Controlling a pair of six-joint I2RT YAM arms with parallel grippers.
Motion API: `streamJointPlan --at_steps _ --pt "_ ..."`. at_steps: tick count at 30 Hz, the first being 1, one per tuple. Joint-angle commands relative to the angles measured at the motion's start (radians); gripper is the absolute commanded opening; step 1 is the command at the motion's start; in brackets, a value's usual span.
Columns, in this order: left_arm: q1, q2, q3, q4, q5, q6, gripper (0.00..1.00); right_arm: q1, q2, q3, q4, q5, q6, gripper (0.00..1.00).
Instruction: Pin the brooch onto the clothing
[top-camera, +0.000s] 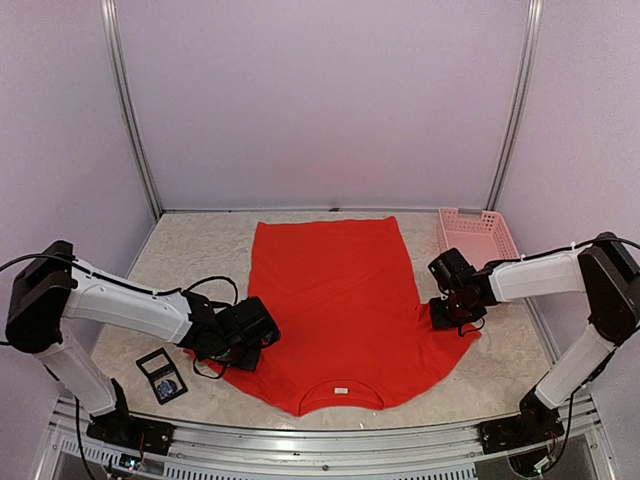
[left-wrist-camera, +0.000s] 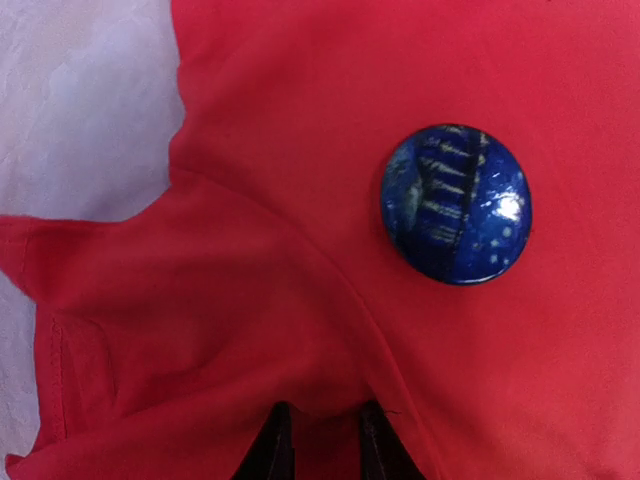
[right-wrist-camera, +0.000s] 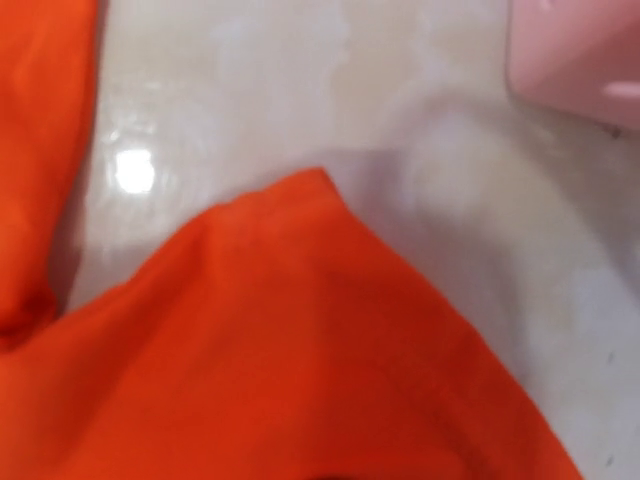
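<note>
1. From the overhead camera, the clothing (top-camera: 335, 300) lies spread flat in the middle of the table (top-camera: 190, 250), neckline towards the arms and hem towards the back wall. The left gripper (top-camera: 240, 345) sits low on the shirt's left sleeve, and the right gripper (top-camera: 458, 305) is down at the tip of the right sleeve. From up here I cannot make out either pair of fingers. A pink basket (top-camera: 478, 235) stands just beyond the right sleeve, and a small black case (top-camera: 162, 378) lies near the left arm, apart from the shirt.

2. In the left wrist view, the brooch (left-wrist-camera: 456, 203), round, glossy and blue with pale stripes, rests on the red fabric (left-wrist-camera: 300, 150) beside the sleeve seam. Whether it is pinned I cannot tell. The two dark fingertips (left-wrist-camera: 272, 450) stand a little apart at the bottom edge, with the cloth lying loose between them.

3. The right wrist view is blurred. It shows the sleeve tip (right-wrist-camera: 280, 350) on the pale tabletop (right-wrist-camera: 400, 150) and a corner of the basket (right-wrist-camera: 580, 60) at top right. The fingers do not show, so I cannot tell their spread.
</note>
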Motion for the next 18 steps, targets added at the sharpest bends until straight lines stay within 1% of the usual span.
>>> streamJointPlan --at_steps 1,4,6,8,11,12,14,15,16,17,18 --pt "-0.004 0.104 0.009 -0.052 0.051 0.009 0.21 -0.02 0.025 0.012 -0.074 0.047 -0.021 0.0" --pt "-0.009 0.054 -0.032 -0.052 0.087 -0.027 0.22 -0.021 0.006 0.039 -0.104 0.061 -0.036 0.0" --pt "-0.017 -0.001 -0.029 -0.054 0.089 -0.027 0.24 -0.02 -0.012 0.061 -0.126 0.037 -0.049 0.0" --pt "-0.026 -0.051 0.015 -0.06 0.066 0.002 0.27 -0.014 -0.047 0.087 -0.145 -0.026 -0.07 0.0" --pt "-0.024 -0.114 0.113 -0.074 0.019 0.041 0.35 0.013 -0.112 0.141 -0.18 -0.092 -0.086 0.0" --pt "-0.024 -0.125 0.133 -0.08 0.001 0.042 0.37 0.021 -0.132 0.166 -0.195 -0.111 -0.09 0.03" --pt "-0.022 -0.154 0.141 -0.094 -0.045 0.016 0.43 0.029 -0.166 0.231 -0.228 -0.146 -0.09 0.12" --pt "-0.021 -0.165 0.128 -0.096 -0.071 -0.009 0.48 0.032 -0.179 0.259 -0.236 -0.172 -0.094 0.18" --pt "-0.018 -0.187 0.104 -0.1 -0.105 -0.048 0.54 0.034 -0.189 0.287 -0.242 -0.2 -0.098 0.25" --pt "-0.008 -0.2 0.08 -0.107 -0.13 -0.094 0.59 0.034 -0.194 0.316 -0.242 -0.234 -0.106 0.35" --pt "0.007 -0.22 0.058 -0.118 -0.14 -0.149 0.61 0.034 -0.195 0.346 -0.233 -0.269 -0.121 0.44"
